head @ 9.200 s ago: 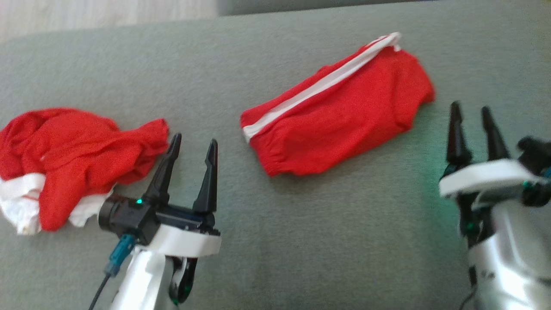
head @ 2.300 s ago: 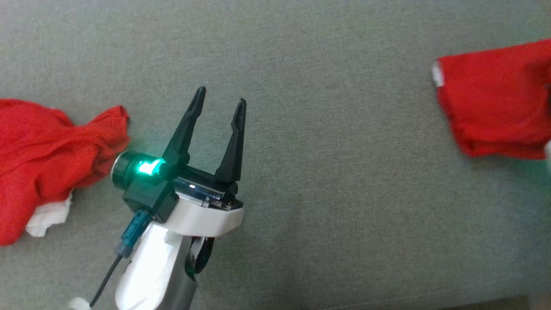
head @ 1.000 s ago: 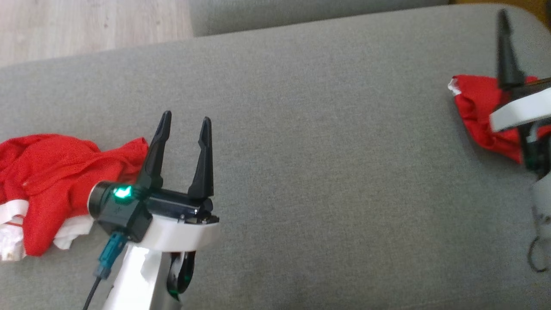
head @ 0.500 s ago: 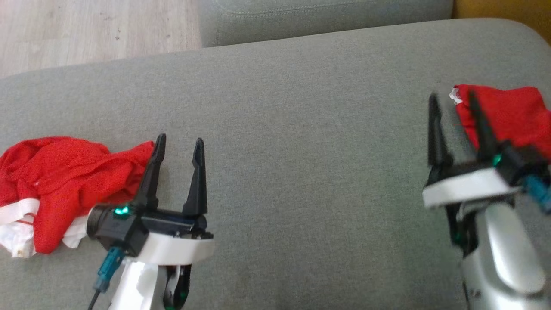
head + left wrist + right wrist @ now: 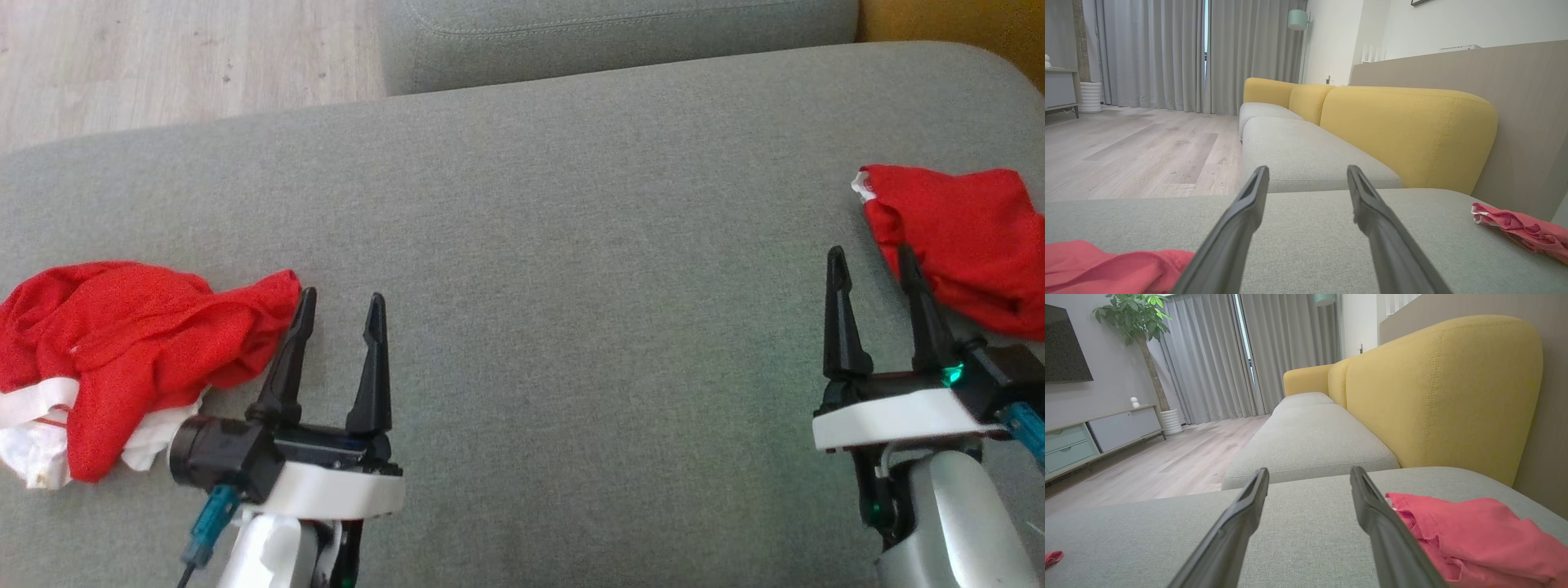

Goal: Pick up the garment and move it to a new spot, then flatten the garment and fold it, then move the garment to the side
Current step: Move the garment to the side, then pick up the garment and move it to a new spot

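Observation:
A folded red garment with a white edge lies at the far right of the grey sofa cushion; the right wrist view has it just right of the fingers. My right gripper stands open and empty, beside its left edge and not gripping it. At the far left lies a second red garment, crumpled, with white trim. My left gripper is open and empty just right of that heap. The left wrist view shows the open left gripper, the heap and the folded piece.
The cushion's far edge borders wooden floor and a neighbouring grey cushion. A yellow backrest rises beyond the folded garment. A broad stretch of bare cushion lies between the two grippers.
The head view has shifted. My right gripper has drawn back from over the folded garment to the lower right, still open. The left gripper stays open by the crumpled heap.

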